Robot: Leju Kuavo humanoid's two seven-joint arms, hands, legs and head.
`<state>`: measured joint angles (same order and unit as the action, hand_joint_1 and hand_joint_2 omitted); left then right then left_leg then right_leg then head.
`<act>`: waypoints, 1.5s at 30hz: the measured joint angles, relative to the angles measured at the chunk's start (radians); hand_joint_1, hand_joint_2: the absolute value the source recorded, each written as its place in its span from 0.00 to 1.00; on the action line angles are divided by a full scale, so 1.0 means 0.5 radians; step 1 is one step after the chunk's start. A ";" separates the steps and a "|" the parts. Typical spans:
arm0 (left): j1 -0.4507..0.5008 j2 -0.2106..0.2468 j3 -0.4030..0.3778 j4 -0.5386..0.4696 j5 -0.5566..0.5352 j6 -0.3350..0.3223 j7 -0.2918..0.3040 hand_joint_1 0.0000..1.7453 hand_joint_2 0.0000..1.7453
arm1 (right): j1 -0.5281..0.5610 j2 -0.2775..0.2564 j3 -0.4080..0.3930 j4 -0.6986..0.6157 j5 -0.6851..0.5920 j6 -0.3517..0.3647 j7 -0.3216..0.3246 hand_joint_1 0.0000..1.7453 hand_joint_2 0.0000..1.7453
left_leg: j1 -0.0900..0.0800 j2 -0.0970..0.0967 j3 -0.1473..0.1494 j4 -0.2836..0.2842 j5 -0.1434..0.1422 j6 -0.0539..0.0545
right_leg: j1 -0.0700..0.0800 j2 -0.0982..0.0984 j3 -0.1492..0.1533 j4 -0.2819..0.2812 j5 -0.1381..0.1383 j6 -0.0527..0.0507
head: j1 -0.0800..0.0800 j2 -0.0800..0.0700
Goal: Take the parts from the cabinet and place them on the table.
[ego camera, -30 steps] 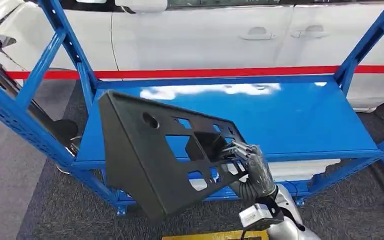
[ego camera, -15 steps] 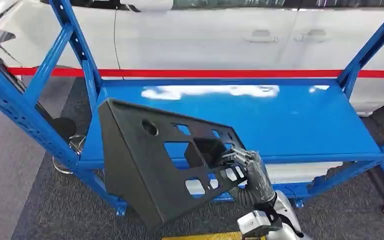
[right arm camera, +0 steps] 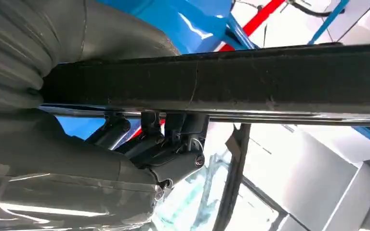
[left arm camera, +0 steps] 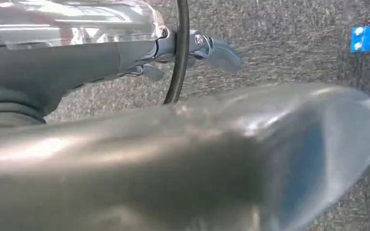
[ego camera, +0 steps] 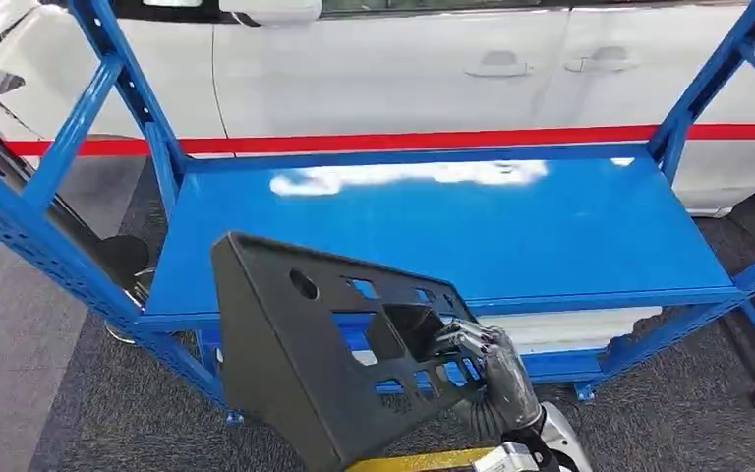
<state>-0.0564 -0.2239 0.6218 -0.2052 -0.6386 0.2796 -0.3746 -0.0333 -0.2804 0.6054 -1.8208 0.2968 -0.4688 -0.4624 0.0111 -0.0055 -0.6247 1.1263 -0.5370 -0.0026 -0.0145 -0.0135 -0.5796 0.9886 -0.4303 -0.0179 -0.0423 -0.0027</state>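
The large black plastic panel with square cut-outs and one round hole [ego camera: 324, 354] hung tilted in the air at the near side, in front of the blue metal shelf [ego camera: 551, 236] and not resting on it. The right hand [ego camera: 487, 369] gripped it at its right end, fingers [ego camera: 457, 339] hooked through a cut-out, probably because the openings gave the only sure hold on so wide a piece. The left hand [left arm camera: 207, 48] hung over the grey carpet, open. Close behind the shelf stood a white car [ego camera: 403, 69].
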 joint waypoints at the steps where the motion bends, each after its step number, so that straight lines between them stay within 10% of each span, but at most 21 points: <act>1: 0.000 0.000 0.001 0.000 0.000 0.005 -0.001 0.00 0.00 | 0.018 -0.005 -0.007 0.000 0.002 0.005 -0.002 1.00 1.00 | 0.002 0.000 -0.050 0.152 -0.096 -0.003 | 0.004 -0.001 -0.016 0.006 0.008 -0.004 | 0.000 0.000; 4: 0.003 0.001 0.004 0.000 -0.001 0.023 -0.011 0.00 0.00 | 0.080 -0.005 -0.023 0.000 0.024 0.013 -0.001 1.00 1.00 | 0.002 0.000 -0.086 0.376 -0.183 -0.011 | 0.009 -0.003 -0.079 0.037 0.033 -0.001 | 0.000 0.000; 7: -0.001 0.002 0.008 0.000 -0.003 0.026 -0.018 0.00 0.00 | 0.123 -0.005 -0.041 0.000 0.038 0.031 -0.005 1.00 1.00 | 0.004 -0.002 0.213 -0.075 -0.008 -0.008 | 0.001 0.009 -0.145 0.092 0.053 0.022 | 0.000 0.000; 13: -0.003 0.001 0.023 0.001 0.003 0.058 -0.042 0.00 0.00 | 0.234 0.002 -0.121 -0.030 0.006 0.092 -0.060 1.00 1.00 | -0.002 0.004 0.195 -0.158 0.052 0.078 | -0.003 0.025 -0.172 0.109 0.106 0.087 | 0.001 0.000; 18: -0.010 -0.024 0.054 0.001 0.018 0.111 -0.060 0.00 0.00 | 0.359 0.015 -0.200 -0.035 -0.047 0.158 -0.105 1.00 1.00 | -0.008 0.022 0.078 -0.156 0.149 0.105 | -0.016 0.026 -0.283 0.617 -0.368 0.115 | 0.000 0.000; 20: -0.007 -0.029 0.065 0.001 0.023 0.116 -0.060 0.00 0.00 | 0.406 0.015 -0.211 -0.024 -0.071 0.179 -0.120 1.00 1.00 | -0.011 0.029 0.022 -0.155 0.189 0.098 | -0.016 0.025 -0.185 0.592 -0.295 0.109 | 0.001 0.000; 22: -0.009 -0.029 0.071 0.001 0.026 0.107 -0.059 0.00 0.00 | 0.462 0.015 -0.214 -0.009 -0.118 0.169 -0.173 1.00 1.00 | -0.015 0.030 -0.020 -0.155 0.223 0.091 | -0.011 0.024 0.051 0.297 -0.188 0.081 | 0.001 0.000; 24: -0.007 -0.037 0.084 0.001 0.031 0.101 -0.059 0.00 0.00 | 0.503 0.015 -0.214 0.002 -0.163 0.158 -0.210 1.00 1.00 | -0.020 0.031 -0.037 -0.155 0.251 0.071 | 0.015 0.004 0.246 0.002 -0.255 0.040 | 0.000 0.000; 28: -0.005 -0.038 0.107 0.002 0.035 0.090 -0.053 0.00 0.00 | 0.573 0.021 -0.213 0.038 -0.224 0.127 -0.230 1.00 1.00 | -0.011 0.037 -0.021 -0.197 0.318 0.010 | 0.029 0.008 0.209 -0.041 -0.159 0.011 | 0.001 0.000; 33: -0.002 -0.036 0.120 0.002 0.035 0.088 -0.043 0.00 0.00 | 0.614 0.018 -0.201 0.090 -0.258 0.103 -0.217 1.00 1.00 | -0.002 0.023 -0.140 0.308 -0.161 -0.027 | 0.022 0.006 0.073 -0.038 -0.037 -0.026 | 0.000 0.000; 35: -0.004 -0.035 0.128 0.002 0.035 0.088 -0.043 0.00 0.00 | 0.618 0.018 -0.193 0.107 -0.263 0.103 -0.217 1.00 1.00 | -0.002 0.023 -0.095 0.378 -0.097 -0.033 | 0.021 0.006 -0.003 -0.008 -0.004 -0.020 | 0.000 0.000; 37: -0.004 -0.034 0.134 0.002 0.035 0.088 -0.043 0.00 0.00 | 0.626 0.018 -0.191 0.119 -0.264 0.103 -0.217 1.00 1.00 | -0.001 0.023 0.107 0.151 0.057 -0.033 | 0.017 0.007 -0.085 0.040 0.022 -0.003 | 0.000 0.000; 38: -0.006 -0.031 0.137 0.002 0.035 0.088 -0.043 0.00 0.00 | 0.627 0.018 -0.190 0.124 -0.266 0.103 -0.217 1.00 1.00 | 0.000 0.020 0.224 -0.002 0.067 -0.028 | 0.016 0.009 -0.116 0.065 0.033 0.004 | 0.000 0.000; 39: -0.013 -0.030 0.139 0.002 0.035 0.088 -0.043 0.00 0.00 | 0.629 0.018 -0.190 0.127 -0.266 0.103 -0.217 1.00 1.00 | -0.006 0.014 0.311 -0.159 -0.042 -0.017 | 0.021 0.009 -0.144 0.086 0.043 0.017 | -0.001 0.000; 43: -0.007 -0.030 0.148 0.002 0.036 0.089 -0.044 0.00 0.00 | 0.634 0.021 -0.189 0.140 -0.274 0.098 -0.213 1.00 1.00 | -0.022 0.014 0.292 -0.210 -0.003 0.050 | 0.019 0.014 -0.150 0.075 0.119 0.065 | 0.001 0.000; 45: -0.013 -0.031 0.150 0.002 0.039 0.090 -0.045 0.00 0.00 | 0.653 0.044 -0.189 0.150 -0.312 0.086 -0.209 1.00 1.00 | -0.008 0.033 0.247 -0.222 0.050 0.082 | 0.004 0.022 -0.190 0.133 -0.002 0.086 | 0.001 0.000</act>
<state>-0.0627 -0.2392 0.6966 -0.2041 -0.6191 0.3246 -0.3971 0.2930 -0.2582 0.5108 -1.7460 0.1407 -0.4258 -0.5669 0.0071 0.0108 -0.5013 1.0155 -0.5121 0.0384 -0.0123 -0.0025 -0.6744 1.0549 -0.4314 0.0248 -0.0420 -0.0027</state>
